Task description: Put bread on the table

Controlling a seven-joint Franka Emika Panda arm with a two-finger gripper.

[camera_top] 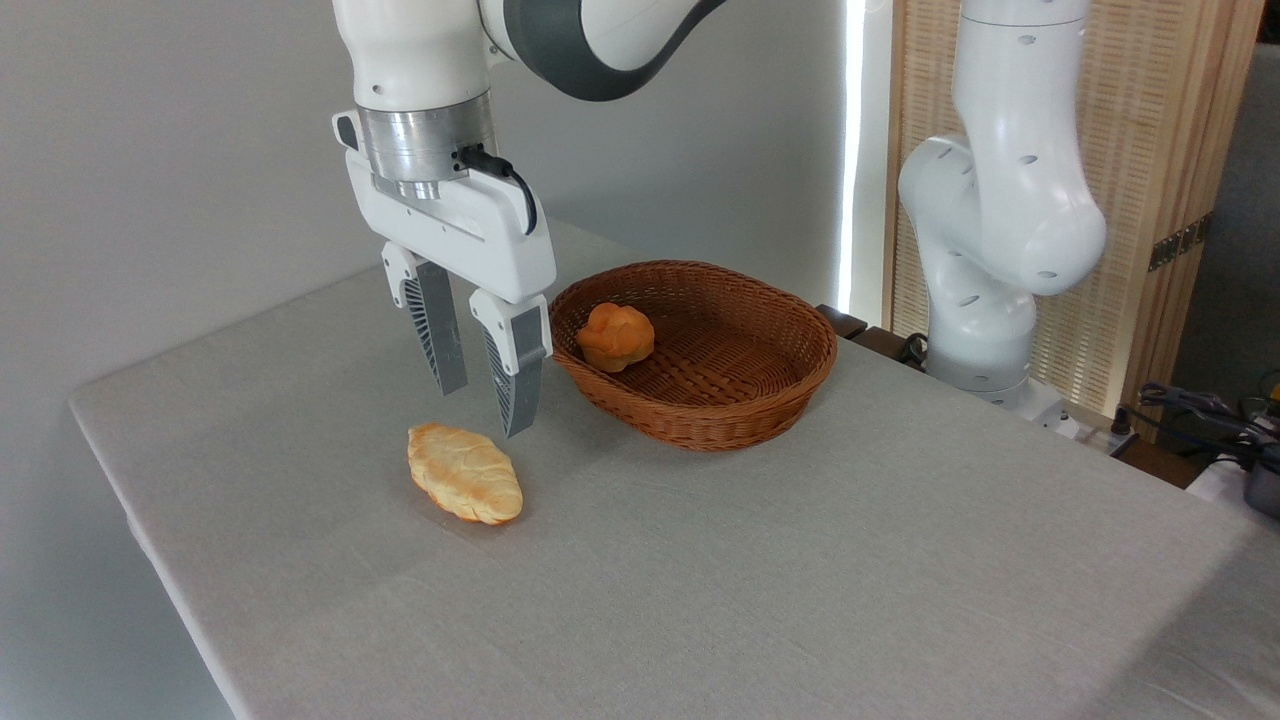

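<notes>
The bread, a small knobbly orange-golden bun, lies inside the brown wicker basket, against its left wall. My gripper hangs open above the grey-clothed table, left of the basket and just above a pale oval loaf. Nothing sits between its grey fingers. The bun is to the right of the gripper, beyond the basket rim.
The pale loaf with browned edges lies flat on the cloth under the gripper. The arm's white base stands behind the table at the right, in front of a wooden slatted screen. Cables and gear sit at the far right edge.
</notes>
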